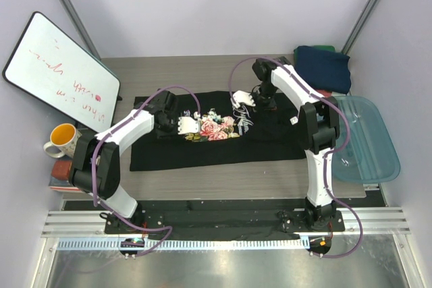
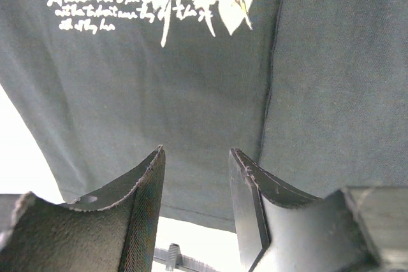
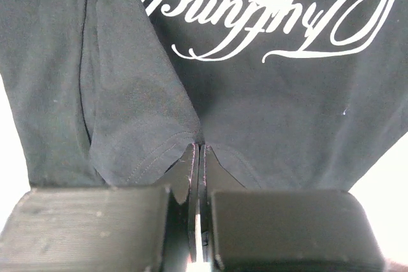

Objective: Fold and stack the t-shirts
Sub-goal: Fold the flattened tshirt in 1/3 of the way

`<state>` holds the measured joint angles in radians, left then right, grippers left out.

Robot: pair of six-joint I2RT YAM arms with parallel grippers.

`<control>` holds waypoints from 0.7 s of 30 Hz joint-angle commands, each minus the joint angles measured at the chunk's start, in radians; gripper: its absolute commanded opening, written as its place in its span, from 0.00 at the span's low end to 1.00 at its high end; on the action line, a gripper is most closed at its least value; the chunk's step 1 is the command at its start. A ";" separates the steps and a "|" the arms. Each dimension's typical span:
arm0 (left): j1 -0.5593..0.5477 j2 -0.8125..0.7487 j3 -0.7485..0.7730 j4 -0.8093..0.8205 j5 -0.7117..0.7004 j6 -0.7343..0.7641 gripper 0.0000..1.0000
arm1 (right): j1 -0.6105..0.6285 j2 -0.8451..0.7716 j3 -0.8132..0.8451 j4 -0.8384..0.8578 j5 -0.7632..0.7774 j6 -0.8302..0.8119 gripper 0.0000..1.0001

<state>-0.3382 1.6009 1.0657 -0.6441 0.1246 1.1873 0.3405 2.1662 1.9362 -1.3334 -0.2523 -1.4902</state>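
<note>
Black cloth is nipped in the right gripper [image 3: 196, 148], whose fingers are pressed flat together on the sleeve hem of the black t-shirt [image 1: 216, 150], which lies spread across the middle of the table [image 1: 202, 75]. That arm reaches far out from its base, then bends back leftward and down onto the shirt's far edge. Roughly half open and holding nothing, the left gripper [image 2: 197, 152] sits low over the shirt beside the rose print, its forearm angled rightward.
</note>
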 commanded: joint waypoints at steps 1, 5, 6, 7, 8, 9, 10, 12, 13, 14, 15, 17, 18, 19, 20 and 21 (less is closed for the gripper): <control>0.001 -0.016 0.023 0.014 0.018 0.006 0.45 | 0.018 -0.042 0.037 -0.049 -0.008 -0.010 0.01; -0.001 -0.015 0.023 0.014 0.017 0.005 0.46 | 0.040 -0.043 0.033 0.017 -0.018 -0.001 0.01; -0.002 -0.018 0.023 0.014 0.017 0.005 0.46 | 0.046 -0.043 0.033 0.042 -0.019 0.001 0.01; -0.002 -0.018 0.023 0.012 0.018 0.005 0.45 | 0.054 -0.045 0.032 0.056 -0.021 0.002 0.01; -0.002 -0.018 0.023 0.014 0.018 0.005 0.46 | 0.060 -0.046 0.026 0.068 -0.025 0.004 0.01; -0.002 -0.018 0.023 0.014 0.017 0.003 0.46 | 0.066 -0.049 0.021 0.089 -0.030 0.002 0.01; -0.002 -0.018 0.023 0.014 0.017 0.003 0.46 | 0.077 -0.052 0.018 0.103 -0.033 0.002 0.01; -0.004 -0.018 0.022 0.014 0.015 0.003 0.46 | 0.084 -0.055 0.010 0.132 -0.042 -0.001 0.01; -0.005 -0.019 0.022 0.014 0.018 0.002 0.46 | 0.092 -0.055 0.007 0.141 -0.042 -0.001 0.01; -0.007 -0.019 0.022 0.014 0.017 0.000 0.46 | 0.101 -0.055 0.006 0.161 -0.042 0.002 0.01; -0.008 -0.021 0.022 0.014 0.017 -0.002 0.46 | 0.106 -0.054 0.006 0.166 -0.042 0.001 0.01; -0.013 -0.022 0.019 0.014 0.015 -0.008 0.45 | 0.118 -0.049 0.001 0.195 -0.032 0.007 0.01; -0.013 -0.025 0.019 0.014 0.015 -0.011 0.45 | 0.120 -0.046 -0.002 0.210 -0.019 0.011 0.01; -0.015 -0.027 0.016 0.014 0.012 -0.012 0.46 | 0.121 -0.049 -0.006 0.221 -0.018 0.013 0.01; -0.015 -0.030 0.013 0.014 0.012 -0.015 0.46 | 0.123 -0.057 -0.025 0.262 -0.015 0.019 0.01; -0.016 -0.032 0.010 0.014 0.010 -0.015 0.45 | 0.126 -0.065 -0.045 0.299 -0.007 0.039 0.01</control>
<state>-0.3470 1.6009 1.0657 -0.6437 0.1242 1.1843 0.4538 2.1662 1.9324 -1.1587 -0.2714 -1.4876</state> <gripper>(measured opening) 0.457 0.023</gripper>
